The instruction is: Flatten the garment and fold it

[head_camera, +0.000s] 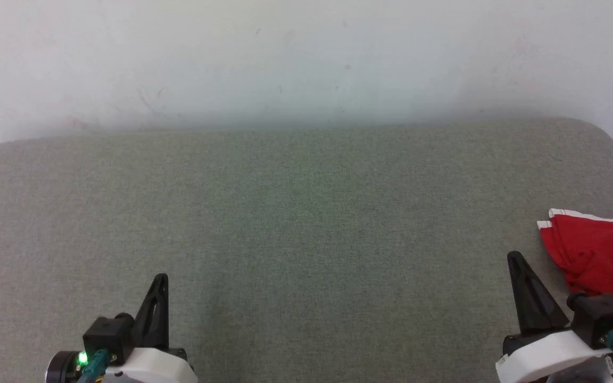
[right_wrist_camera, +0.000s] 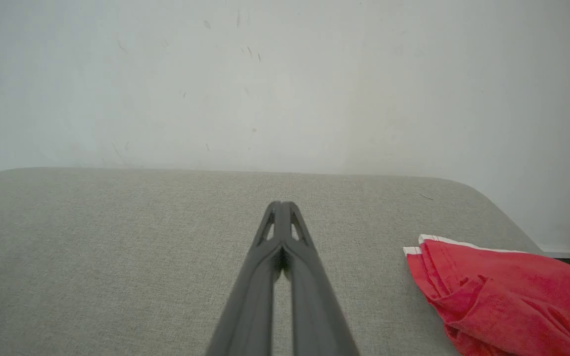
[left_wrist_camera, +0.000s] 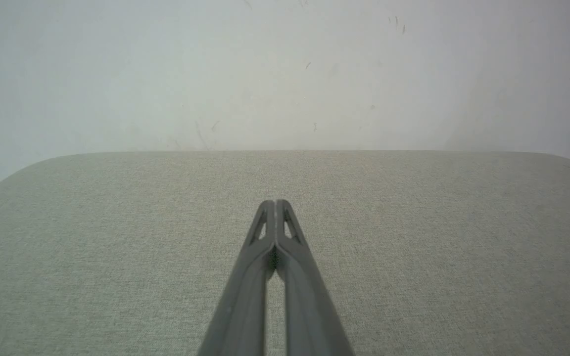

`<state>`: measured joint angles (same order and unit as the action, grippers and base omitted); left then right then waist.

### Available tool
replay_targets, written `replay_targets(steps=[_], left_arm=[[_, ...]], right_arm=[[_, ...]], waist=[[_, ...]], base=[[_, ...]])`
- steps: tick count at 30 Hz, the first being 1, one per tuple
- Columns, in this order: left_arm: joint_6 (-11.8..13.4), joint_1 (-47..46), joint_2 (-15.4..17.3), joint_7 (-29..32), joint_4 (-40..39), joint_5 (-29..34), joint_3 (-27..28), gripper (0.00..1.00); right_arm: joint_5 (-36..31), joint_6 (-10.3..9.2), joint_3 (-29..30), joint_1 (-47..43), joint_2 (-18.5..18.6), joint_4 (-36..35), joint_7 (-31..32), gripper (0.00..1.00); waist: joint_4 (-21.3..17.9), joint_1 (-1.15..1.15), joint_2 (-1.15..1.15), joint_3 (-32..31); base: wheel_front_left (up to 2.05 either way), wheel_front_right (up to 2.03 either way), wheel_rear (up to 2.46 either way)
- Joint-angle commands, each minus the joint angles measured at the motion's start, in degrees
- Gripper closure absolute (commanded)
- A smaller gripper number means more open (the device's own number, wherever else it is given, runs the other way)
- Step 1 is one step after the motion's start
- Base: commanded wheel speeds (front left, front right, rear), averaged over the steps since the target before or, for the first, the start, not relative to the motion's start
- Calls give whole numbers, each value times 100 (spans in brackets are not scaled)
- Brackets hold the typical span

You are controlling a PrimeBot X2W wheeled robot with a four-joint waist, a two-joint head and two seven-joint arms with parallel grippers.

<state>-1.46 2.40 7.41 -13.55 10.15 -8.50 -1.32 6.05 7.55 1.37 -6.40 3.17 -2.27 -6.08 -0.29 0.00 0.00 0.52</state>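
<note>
Lying crumpled, the garment (head_camera: 599,258) rests beside the right gripper (head_camera: 515,259).

Soft, even light. A faint shadow lies on the wall (head_camera: 306,64) above the desk (head_camera: 306,223). The left pincer (left_wrist_camera: 275,202) and right pincer (right_wrist_camera: 281,203) blur near the lens.
</note>
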Motion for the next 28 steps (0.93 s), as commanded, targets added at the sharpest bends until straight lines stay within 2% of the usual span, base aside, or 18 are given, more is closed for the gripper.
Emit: replay_targets(steps=[1, 28], left_arm=[[13, -22, -18, 27, -48, 63, 8, 100], [44, -74, -122, 343, -277, 250, 38, 100]], right_arm=[[-43, -1, -11, 48, -3, 15, 18, 100], [-177, -2, -41, 189, -9, 65, 158, 100]], waist=[[0, 0, 0, -1], [7, 0, 0, -13]], base=[[0, 0, 0], [0, 0, 0]])
